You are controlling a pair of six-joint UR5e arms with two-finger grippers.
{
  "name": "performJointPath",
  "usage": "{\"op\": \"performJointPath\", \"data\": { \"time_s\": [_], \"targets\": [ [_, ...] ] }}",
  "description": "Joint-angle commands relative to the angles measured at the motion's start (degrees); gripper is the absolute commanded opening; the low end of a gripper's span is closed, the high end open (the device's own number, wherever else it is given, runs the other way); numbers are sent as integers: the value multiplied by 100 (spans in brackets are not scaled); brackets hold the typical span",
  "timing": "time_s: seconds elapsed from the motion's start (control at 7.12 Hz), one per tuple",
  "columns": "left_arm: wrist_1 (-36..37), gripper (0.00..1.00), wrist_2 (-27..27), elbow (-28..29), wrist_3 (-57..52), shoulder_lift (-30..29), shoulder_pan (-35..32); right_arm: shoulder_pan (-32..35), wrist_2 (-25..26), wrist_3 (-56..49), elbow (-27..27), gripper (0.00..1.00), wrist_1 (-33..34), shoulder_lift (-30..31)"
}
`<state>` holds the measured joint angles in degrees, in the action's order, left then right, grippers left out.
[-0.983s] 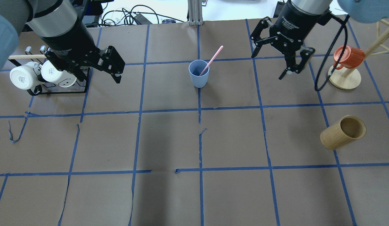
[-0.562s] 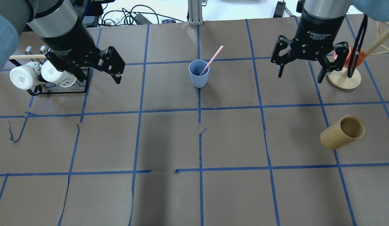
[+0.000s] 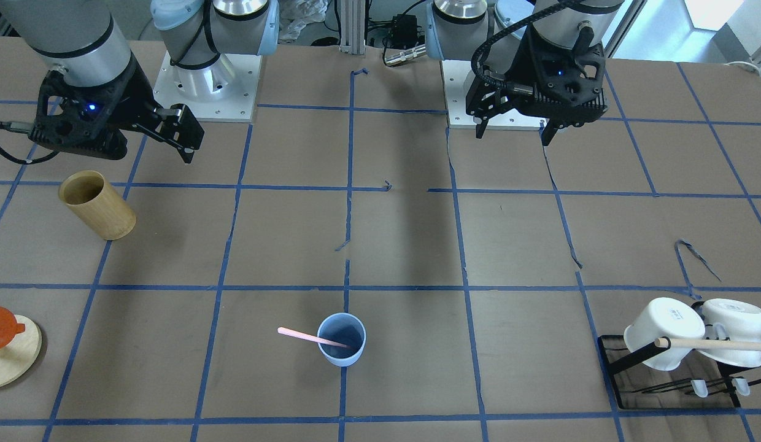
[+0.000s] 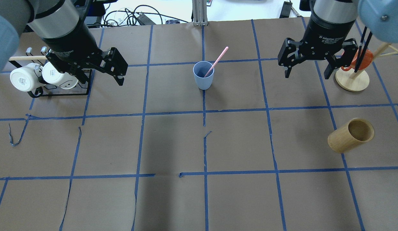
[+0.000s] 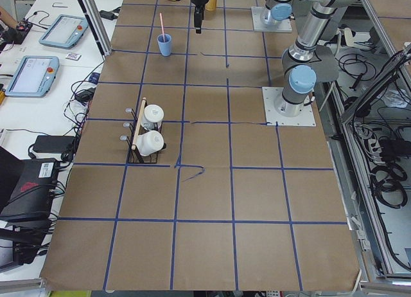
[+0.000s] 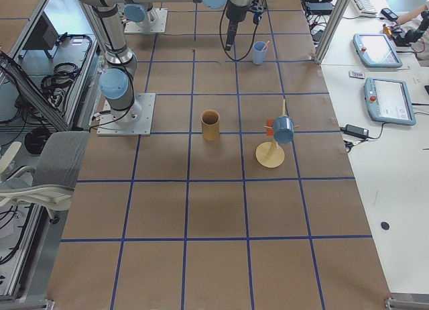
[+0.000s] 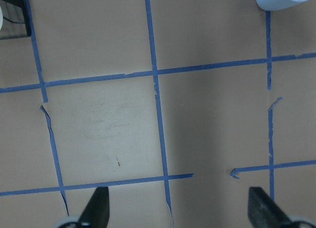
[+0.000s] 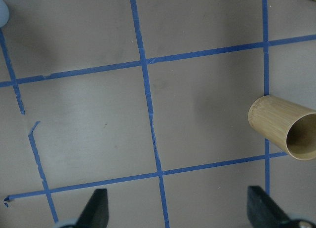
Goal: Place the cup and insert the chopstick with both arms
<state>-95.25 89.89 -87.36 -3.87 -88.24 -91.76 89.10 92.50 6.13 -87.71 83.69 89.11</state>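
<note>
The cup (image 4: 203,77) stands upright on the table (image 4: 173,144), mouth up, about midway between the left and right edges and towards the far edge, away from my robot's base. The chopstick (image 4: 218,58) sits in it with its lower end down inside the cup. Its long axis is slanted, neither upright nor flat. It leans on the rim, and the free end sticks out above the cup, pointing towards the right edge.

My left gripper (image 3: 512,136) hangs over the table on the left side, fingers spread wide with nothing between them. In the wrist view I see only bare paper and tape lines under it, with the cup just at the top corner. It is well apart from the cup and the rack (image 4: 62,93) of white mugs (image 4: 24,78) by the far left corner.

My right gripper (image 4: 307,75) is also spread wide and empty. It hovers on the right side, well apart from the cup and the wooden stand (image 4: 352,81). The bamboo cup (image 4: 346,139) lies nearer the right edge, and its wrist view shows it too.
</note>
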Motion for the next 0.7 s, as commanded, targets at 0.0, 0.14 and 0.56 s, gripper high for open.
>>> {"op": "performJointPath", "data": {
  "time_s": [0.0, 0.14, 0.56],
  "targets": [
    [7, 100, 2, 0, 0, 0, 0, 37, -12, -113, -238, 100, 139, 404],
    [-2, 100, 2, 0, 0, 0, 0, 185, 40, -95, -247, 100, 156, 405],
    [7, 100, 81, 0, 0, 0, 0, 301, 14, -51, -264, 100, 165, 379]
  ]
}}
